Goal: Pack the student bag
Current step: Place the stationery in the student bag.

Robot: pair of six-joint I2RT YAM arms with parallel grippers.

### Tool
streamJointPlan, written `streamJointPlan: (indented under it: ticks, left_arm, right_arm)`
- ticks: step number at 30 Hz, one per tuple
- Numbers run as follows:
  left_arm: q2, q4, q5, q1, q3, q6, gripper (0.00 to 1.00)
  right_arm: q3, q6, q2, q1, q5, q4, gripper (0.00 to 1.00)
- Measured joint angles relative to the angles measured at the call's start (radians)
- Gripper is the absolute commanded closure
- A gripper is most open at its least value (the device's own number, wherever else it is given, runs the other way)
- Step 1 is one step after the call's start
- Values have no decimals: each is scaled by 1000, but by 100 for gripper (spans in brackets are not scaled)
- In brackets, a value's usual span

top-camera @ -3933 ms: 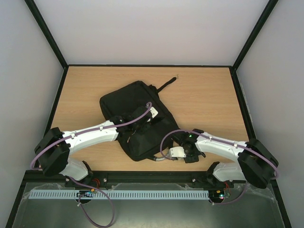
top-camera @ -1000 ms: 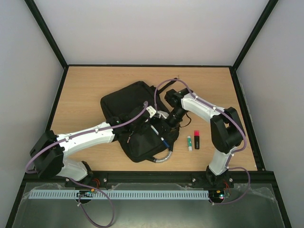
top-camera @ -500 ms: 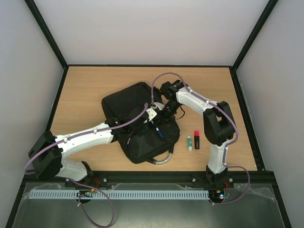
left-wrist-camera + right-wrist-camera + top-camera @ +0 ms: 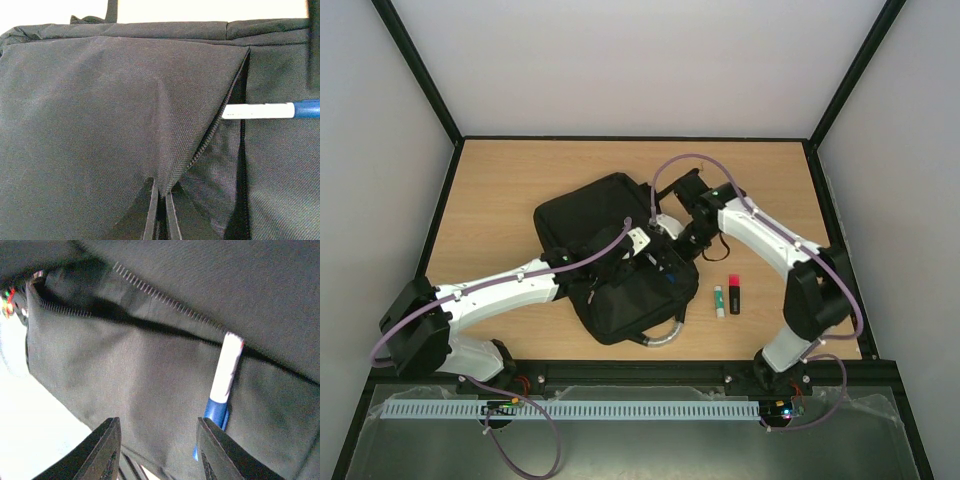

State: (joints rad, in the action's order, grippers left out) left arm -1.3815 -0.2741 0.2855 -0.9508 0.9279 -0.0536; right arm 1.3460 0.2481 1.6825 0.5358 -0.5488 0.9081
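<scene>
The student bag [image 4: 605, 225] lies black and soft in the middle of the table, its grey loop handle [image 4: 662, 336] toward the near edge. My left gripper [image 4: 642, 252] is shut on the edge of the bag's zip flap [image 4: 165, 165] and holds the pocket open. A white pen with a blue cap [image 4: 224, 377] lies with its white end in the pocket's mouth and shows in the left wrist view too [image 4: 265, 110]. My right gripper [image 4: 162, 442] hovers open over the bag, the pen's cap beside its right finger [image 4: 217, 445], nothing gripped.
A green-and-white glue stick [image 4: 719, 301] and a red-and-black marker [image 4: 734, 294] lie on the wooden table right of the bag. The bag's black strap [image 4: 672, 180] trails toward the back. Black frame rails edge the table.
My right gripper has opened and let go of the pen, which now rests partly in the pocket. The right arm has drawn back a little to the right. The left gripper kept its hold.
</scene>
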Motion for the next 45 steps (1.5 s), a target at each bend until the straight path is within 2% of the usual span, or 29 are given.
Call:
streamJointPlan:
  ticks: [3, 6, 10, 13, 20, 26, 33, 45]
  left_arm:
    - [0, 0, -1, 0, 0, 0, 98]
    - [0, 0, -3, 0, 0, 0, 98]
    - [1, 0, -8, 0, 0, 0, 98]
    - [6, 0, -13, 0, 0, 0, 98]
    - [11, 0, -17, 0, 0, 0, 98]
    - [11, 0, -18, 0, 0, 0, 97]
    - [11, 0, -18, 0, 0, 0, 98]
    - [11, 0, -27, 0, 0, 0, 98]
  right_arm:
    - [-64, 93, -89, 0, 28, -14, 57]
    - [-140, 200, -185, -1, 72, -47, 50]
    - [-290, 354, -322, -2, 156, -159, 43]
    - [-375, 446, -373, -2, 214, -248, 42]
    - [-415, 546, -351, -3, 262, -397, 41]
    - [-415, 583, -293, -5, 270, -461, 41]
    - [-415, 617, -281, -5, 266, -462, 41]
    - [-415, 772, -311, -5, 272, -397, 38]
